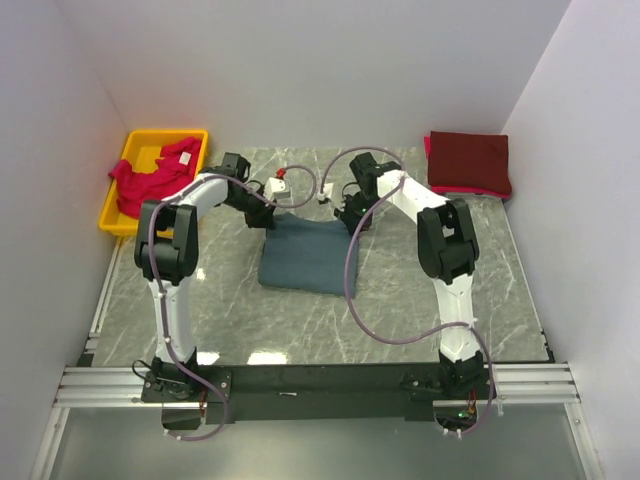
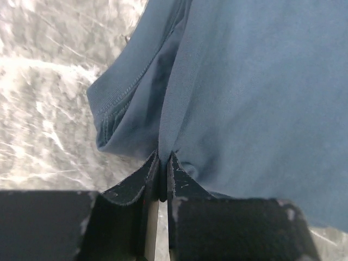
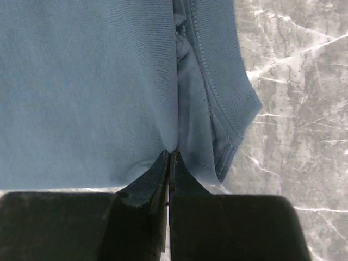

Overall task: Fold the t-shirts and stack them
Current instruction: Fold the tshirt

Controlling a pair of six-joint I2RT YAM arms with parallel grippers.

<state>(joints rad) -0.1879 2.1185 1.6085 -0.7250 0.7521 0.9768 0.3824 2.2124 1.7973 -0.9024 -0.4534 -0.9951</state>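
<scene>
Both left fingers point(image 2: 133, 191) and right fingers point(image 3: 144, 189) pinch the blue-grey t-shirt point(image 1: 300, 258).

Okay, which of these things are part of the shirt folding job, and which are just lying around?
Job: slate-blue t-shirt, pinched by the left gripper and right gripper; pinkish-red t-shirt; folded maroon t-shirt.
Lying about: yellow plastic bin holding the red one; marble table.

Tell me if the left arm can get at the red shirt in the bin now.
Probably not yet: the left claw is shut on the blue-grey shirt. Nothing stands between it and the red shirt in the yellow bin, so once freed it likely could.
</scene>
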